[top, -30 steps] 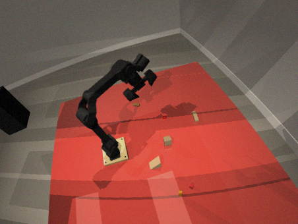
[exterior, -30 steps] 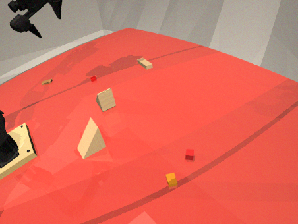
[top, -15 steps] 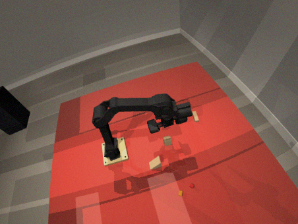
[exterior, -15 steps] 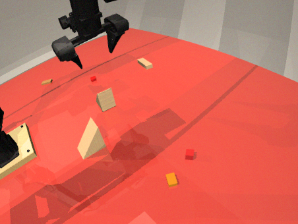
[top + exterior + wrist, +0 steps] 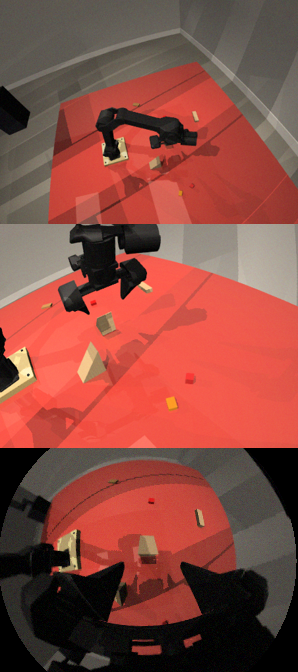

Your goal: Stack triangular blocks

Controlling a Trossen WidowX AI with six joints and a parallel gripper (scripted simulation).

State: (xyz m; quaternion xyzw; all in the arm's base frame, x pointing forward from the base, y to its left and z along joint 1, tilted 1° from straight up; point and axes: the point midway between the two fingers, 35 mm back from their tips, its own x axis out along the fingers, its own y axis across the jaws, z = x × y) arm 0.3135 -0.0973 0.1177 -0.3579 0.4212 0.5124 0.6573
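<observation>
One triangular wooden block point(image 5: 155, 163) point(image 5: 91, 364) stands on the red table, a pointed edge up; in the wrist view it point(image 5: 121, 593) is partly behind the left finger. The other triangular block point(image 5: 106, 323) point(image 5: 148, 545) stands apart from it, farther back; in the top view the arm hides most of it. My gripper point(image 5: 105, 306) point(image 5: 153, 564) is open and empty, fingers pointing down. It hangs above the table, over the area of the farther block, touching neither block. In the top view the fingertips are hard to make out.
A pale bar point(image 5: 195, 116) point(image 5: 146, 287) point(image 5: 200, 518), a tan block point(image 5: 136, 104) point(image 5: 47, 306) point(image 5: 113, 481) and a small red cube point(image 5: 93, 302) point(image 5: 151, 500) lie beyond the blocks. Another red cube point(image 5: 192, 186) point(image 5: 190, 378) and an orange block point(image 5: 180, 193) point(image 5: 171, 403) lie on the near side.
</observation>
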